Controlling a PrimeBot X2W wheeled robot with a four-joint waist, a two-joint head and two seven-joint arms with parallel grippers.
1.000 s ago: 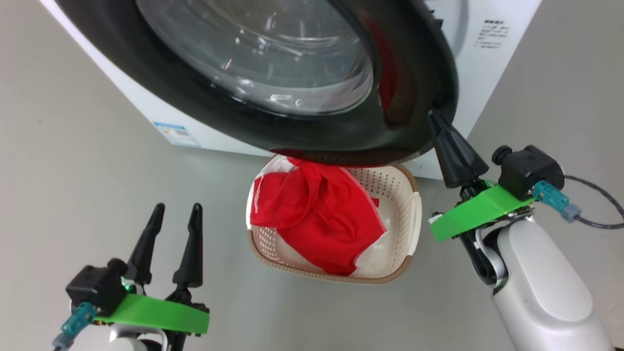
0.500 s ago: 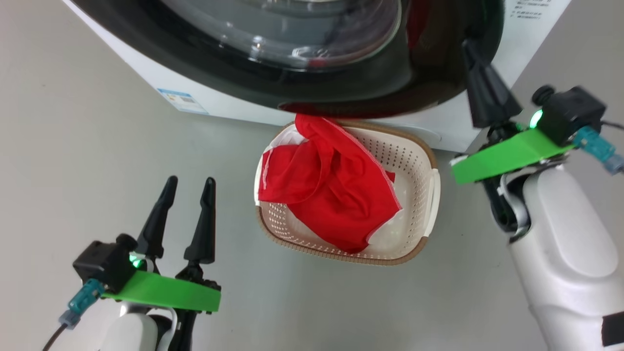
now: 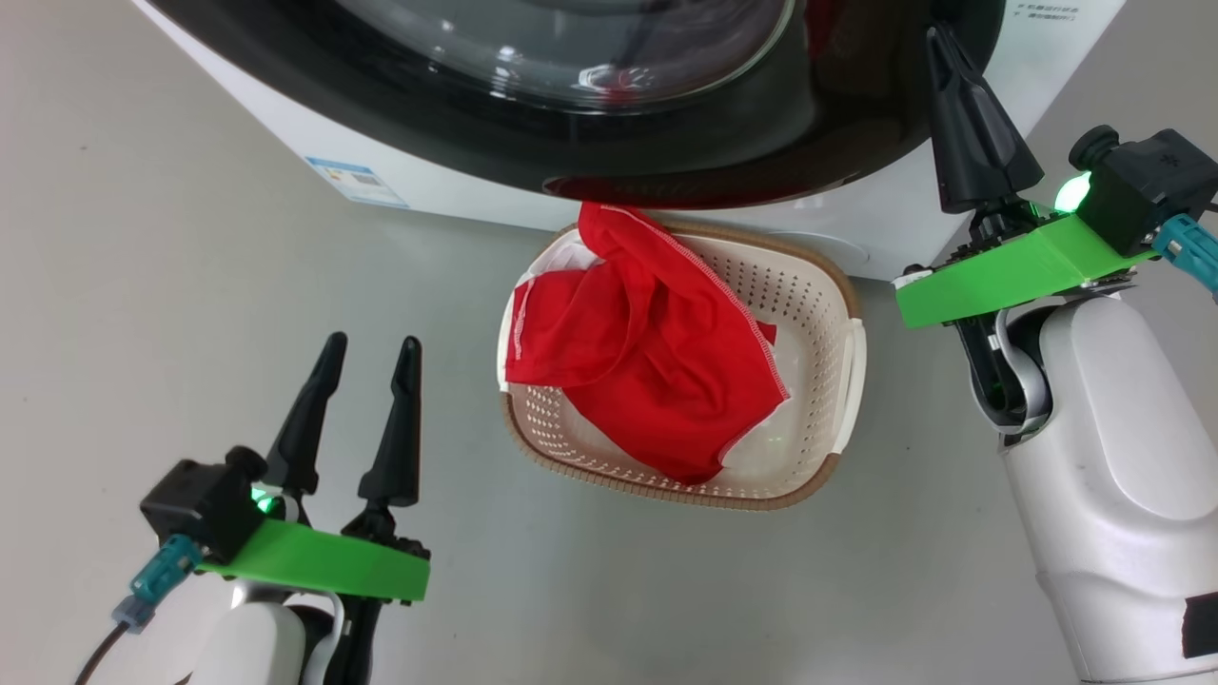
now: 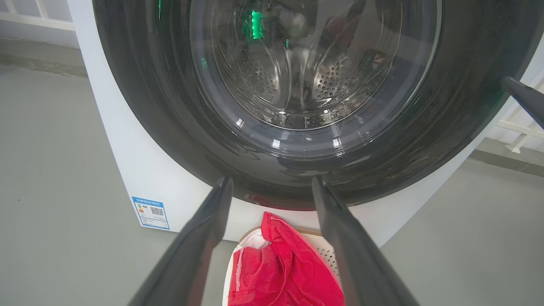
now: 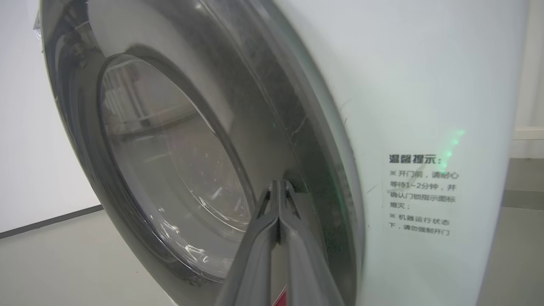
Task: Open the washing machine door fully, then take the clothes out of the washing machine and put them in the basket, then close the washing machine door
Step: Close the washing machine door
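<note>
Up at twelve o'clock in the head view sits the washing machine point(image 3: 457, 193), with the glossy black rim of its door point(image 3: 666, 157) across the top. A small blue sticker point(image 3: 357, 181) is on the white front at ten o'clock, its print too fine to read. The basket point(image 3: 790, 295) stands on the grey floor point(image 3: 143, 333) at the centre, just below the door, and the red clothes point(image 3: 647, 371) lie heaped in it. The left gripper point(image 3: 373, 344) waits at seven o'clock, well apart from the basket, fingers moderately spread and empty. The right gripper point(image 3: 937, 43), at two o'clock, has its fingers pressed together, tip on the door's rim.

From the left wrist, the door point(image 4: 161, 127) covers the top and the steel drum point(image 4: 297, 76) shows through the glass. The blue sticker point(image 4: 151, 211), with a QR code, is at eight o'clock. Clothes point(image 4: 280, 272) and basket point(image 4: 326, 254) lie at six o'clock, between the spread fingers of the left gripper point(image 4: 272, 182).

From the right wrist, the right gripper point(image 5: 278, 183), closed on nothing, touches the door point(image 5: 297, 127). At three o'clock a notice point(image 5: 420, 195) reads "温馨提示:", warning to wait 1~2分钟 before opening.
</note>
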